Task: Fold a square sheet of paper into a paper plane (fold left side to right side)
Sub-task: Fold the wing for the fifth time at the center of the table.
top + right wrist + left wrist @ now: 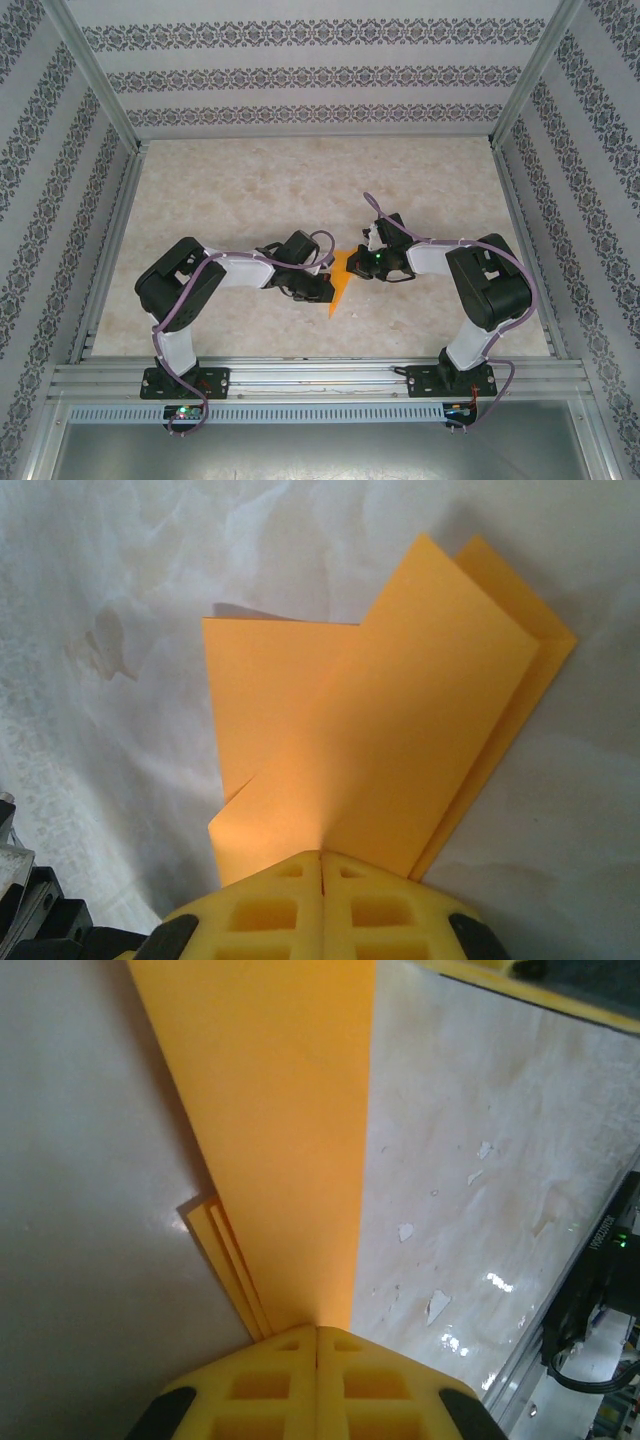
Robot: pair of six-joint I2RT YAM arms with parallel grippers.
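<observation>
While folded orange paper (340, 280) spans between them | left gripper (317, 1332) clamped on it | right gripper (321, 857) likewise

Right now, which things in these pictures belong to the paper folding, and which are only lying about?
Belongs to the job:
orange paper, partly folded; left gripper and right gripper, both shut on it.

Not of the job:
table; pale flaky marks on its surface; patterned walls; metal rail at the near edge.
</observation>
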